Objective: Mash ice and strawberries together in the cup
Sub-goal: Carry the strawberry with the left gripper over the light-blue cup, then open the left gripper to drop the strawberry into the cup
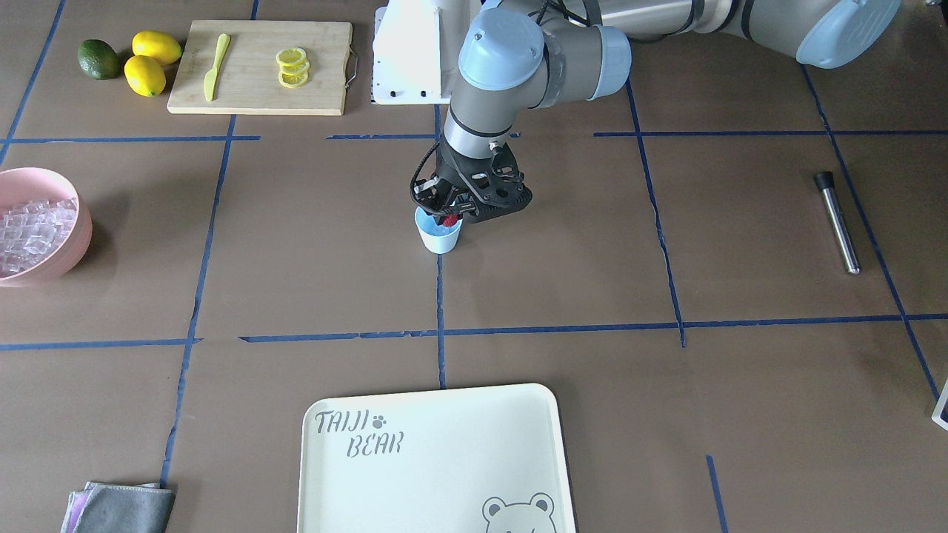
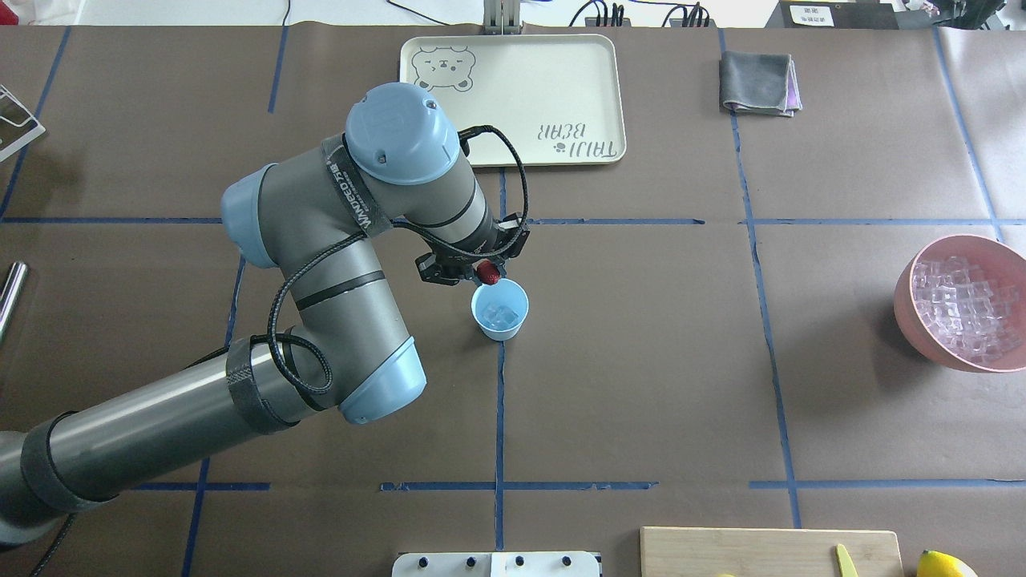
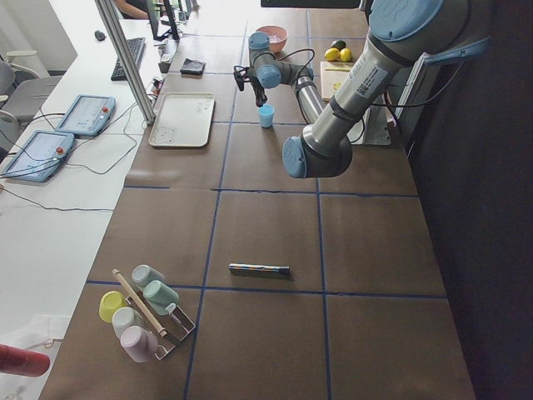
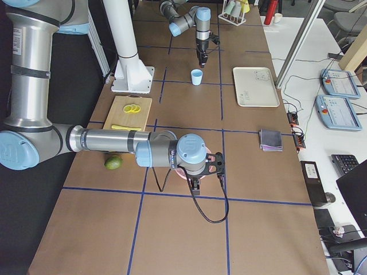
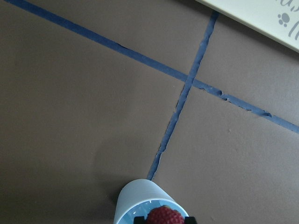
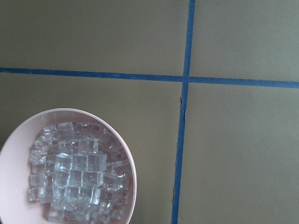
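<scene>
The light blue cup [image 2: 500, 309] stands near the table's middle with a few clear ice cubes [image 2: 498, 315] inside. My left gripper [image 2: 486, 272] hangs just above the cup's rim, shut on a small red strawberry [image 2: 487, 273]. The front view shows the strawberry [image 1: 449, 220] over the cup [image 1: 439, 233]. In the left wrist view the strawberry [image 5: 164, 216] sits at the bottom edge above the cup [image 5: 140, 198]. My right gripper [image 4: 195, 184] hovers over the pink bowl [image 2: 910, 296] of ice [image 6: 74, 177]; it is open.
A pale tray [image 2: 513, 104] and a folded grey cloth [image 2: 757, 82] lie on the far side. A metal rod [image 1: 838, 222] lies at the robot's left. The cutting board [image 1: 326, 66] carries lemon slices [image 1: 292, 66] and a yellow knife [image 1: 216, 66], with lemons [image 1: 155, 48] and an avocado [image 1: 98, 59] beside it.
</scene>
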You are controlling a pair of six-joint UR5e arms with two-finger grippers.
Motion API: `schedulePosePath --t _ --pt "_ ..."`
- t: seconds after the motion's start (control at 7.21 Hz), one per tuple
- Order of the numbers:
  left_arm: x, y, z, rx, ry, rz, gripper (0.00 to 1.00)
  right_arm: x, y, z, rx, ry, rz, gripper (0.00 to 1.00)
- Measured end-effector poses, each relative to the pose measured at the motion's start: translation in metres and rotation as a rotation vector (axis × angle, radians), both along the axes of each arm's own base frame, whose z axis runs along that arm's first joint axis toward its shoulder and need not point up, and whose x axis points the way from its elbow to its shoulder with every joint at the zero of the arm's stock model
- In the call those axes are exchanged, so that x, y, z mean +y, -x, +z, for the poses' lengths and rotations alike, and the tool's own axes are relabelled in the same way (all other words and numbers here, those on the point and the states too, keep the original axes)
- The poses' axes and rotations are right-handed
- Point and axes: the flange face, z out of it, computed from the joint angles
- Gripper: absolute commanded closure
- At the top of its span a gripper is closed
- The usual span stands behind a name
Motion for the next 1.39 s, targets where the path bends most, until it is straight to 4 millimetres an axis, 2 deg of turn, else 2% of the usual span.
schedulePosePath --t 0.14,0.28,0.42,0.55,0.69,1.39 --pt "0.005 -0.004 0.000 0.000 0.001 0.009 0.97 0.000 0.000 0.000 0.000 0.000 0.000 0.00" --pt "0.009 -0.008 0.001 -0.001 0.001 0.016 0.83 0.000 0.000 0.000 0.001 0.000 0.000 0.00" --pt "0.011 -0.009 0.001 -0.001 0.000 0.021 0.47 0.000 0.000 0.000 0.002 -0.001 0.001 0.00" --pt "0.012 -0.010 0.001 -0.001 -0.003 0.025 0.22 0.000 -0.001 0.000 0.003 -0.001 0.001 0.00" --pt "0.013 -0.011 0.001 0.000 -0.006 0.029 0.00 0.000 0.000 -0.001 0.004 -0.002 0.001 0.00" --pt "0.019 -0.010 0.000 0.005 -0.032 0.050 0.00 -0.001 -0.001 -0.001 0.015 -0.004 0.001 0.00"
